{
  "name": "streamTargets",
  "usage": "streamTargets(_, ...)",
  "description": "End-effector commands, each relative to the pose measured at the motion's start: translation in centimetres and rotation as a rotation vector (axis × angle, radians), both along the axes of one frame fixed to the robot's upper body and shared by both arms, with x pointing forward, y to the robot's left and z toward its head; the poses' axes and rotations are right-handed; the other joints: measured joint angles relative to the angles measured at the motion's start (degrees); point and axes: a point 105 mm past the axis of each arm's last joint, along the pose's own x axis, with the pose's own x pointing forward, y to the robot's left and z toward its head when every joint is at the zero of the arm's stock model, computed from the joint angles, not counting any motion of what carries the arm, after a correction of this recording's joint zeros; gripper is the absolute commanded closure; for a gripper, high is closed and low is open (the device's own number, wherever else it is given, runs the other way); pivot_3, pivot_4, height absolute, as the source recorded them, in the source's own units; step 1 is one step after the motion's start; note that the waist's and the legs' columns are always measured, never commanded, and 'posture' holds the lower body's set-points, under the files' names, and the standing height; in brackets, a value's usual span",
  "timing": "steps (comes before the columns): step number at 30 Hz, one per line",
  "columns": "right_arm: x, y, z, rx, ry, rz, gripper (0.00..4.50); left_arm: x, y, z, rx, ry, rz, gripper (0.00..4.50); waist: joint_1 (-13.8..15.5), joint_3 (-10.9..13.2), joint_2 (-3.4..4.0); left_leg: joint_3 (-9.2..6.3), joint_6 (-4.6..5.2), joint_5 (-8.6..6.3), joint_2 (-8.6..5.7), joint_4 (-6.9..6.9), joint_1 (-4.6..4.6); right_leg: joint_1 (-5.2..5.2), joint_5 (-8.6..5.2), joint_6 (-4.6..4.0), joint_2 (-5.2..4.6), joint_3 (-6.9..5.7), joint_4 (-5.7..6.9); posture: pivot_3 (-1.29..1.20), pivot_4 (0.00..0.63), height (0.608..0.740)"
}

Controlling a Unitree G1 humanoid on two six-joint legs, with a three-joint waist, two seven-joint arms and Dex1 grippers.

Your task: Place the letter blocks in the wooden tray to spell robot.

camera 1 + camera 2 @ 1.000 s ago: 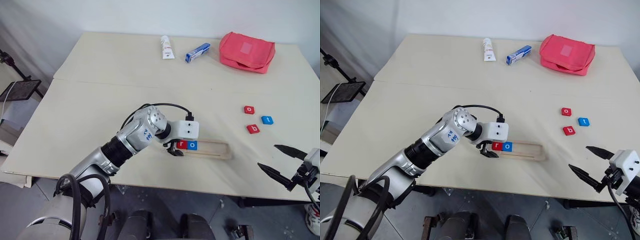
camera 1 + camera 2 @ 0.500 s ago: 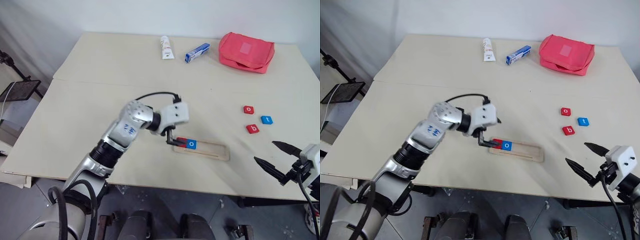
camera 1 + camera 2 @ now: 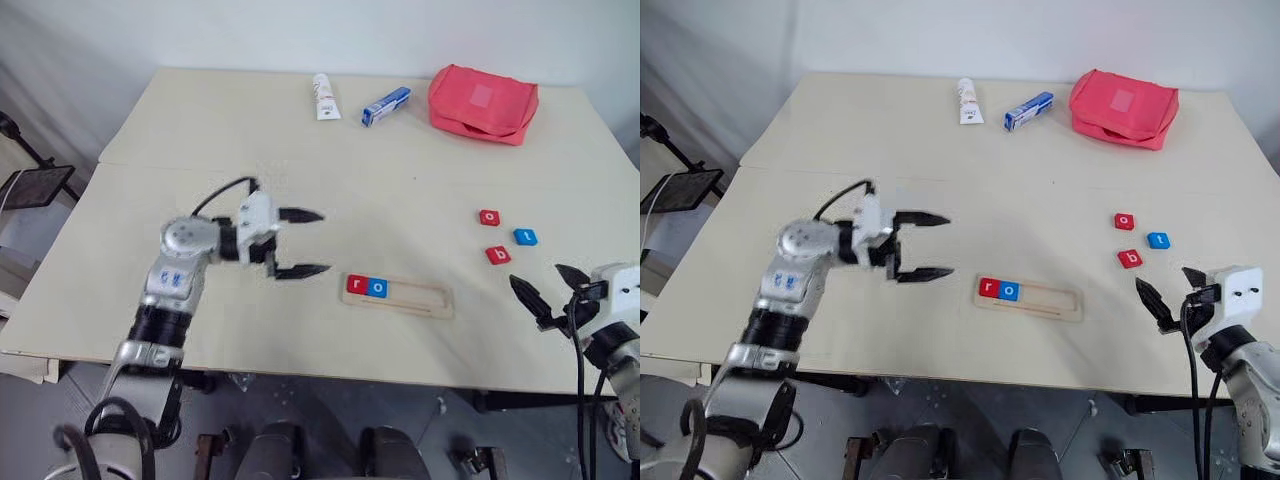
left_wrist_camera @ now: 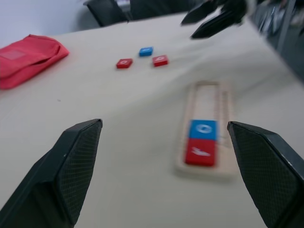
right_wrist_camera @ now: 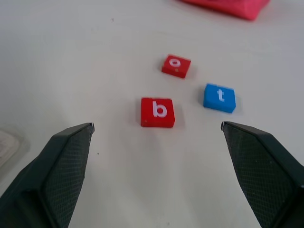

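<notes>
1. Table [image 3: 200, 130]: a pale top on which every other item is carried.
2. Left gripper [image 3: 300, 243]: seen above the table just left of the tray, its two black fingers spread wide and pointed toward the tray; nothing is held between them.
3. Right gripper [image 3: 548, 293]: seen near the table's near right edge, its fingers spread wide and nothing gripped; in the right wrist view the three loose blocks are seen ahead of the fingers.
4. Pouch [image 3: 483, 103]: a red zipped pouch, laid at the far right of the table.
5. Tray [image 3: 420, 297]: a pale wooden strip laid lengthwise near the front edge, right of the table's middle; two blocks are seated at its left end and the rest of the groove is bare.
6. Tube [image 3: 323, 96]: a white tube, laid at the far edge, left of the box.
7. Box [image 3: 385, 105]: a blue-and-white box, laid between tube and pouch.
8. Red "r" [image 3: 357, 285]: seated in the tray's leftmost place.
9. Blue "o" [image 3: 377, 288]: seated touching the "r" on its right.
10. Red "o" [image 3: 488, 216], blue "t" [image 3: 525, 237] and red "b" [image 3: 497, 255]: laid loose in a small cluster on the table beyond the tray's right end, each apart from the others.
</notes>
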Motion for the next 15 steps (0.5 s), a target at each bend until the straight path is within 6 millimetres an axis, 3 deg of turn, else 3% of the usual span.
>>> streamTargets(1,0.4,0.4,1.1,-0.098,-0.014,-0.079,0.0,-1.0,0.5,-0.1,-0.051,-0.065,-0.021,0.02,0.31,0.0,0.0,-0.01,0.0,0.0,0.0,0.01,-0.01,0.0,0.0,0.0,0.0,0.0,-0.01,0.0,0.15,0.74)
streamTargets(9,0.3,1.4,0.4,-0.027,0.048,-0.145,0.0,-1.8,1.7,-2.0,-0.083,-0.037,-0.052,0.02,0.16,-0.01,0.0,-0.04,0.01,0.0,-0.05,0.02,0.0,0.02,0.0,0.0,0.0,0.03,0.02,0.0,0.15,0.74)
streamTargets(15,0.2,1.9,1.4,-0.008,0.02,-0.115,0.0,-1.8,1.5,-2.3,-0.075,-0.037,-0.069,0.02,0.09,-0.01,0.0,0.02,0.01,0.0,-0.03,0.02,0.02,0.01,0.0,0.0,0.01,0.03,0.02,0.0,0.15,0.74)
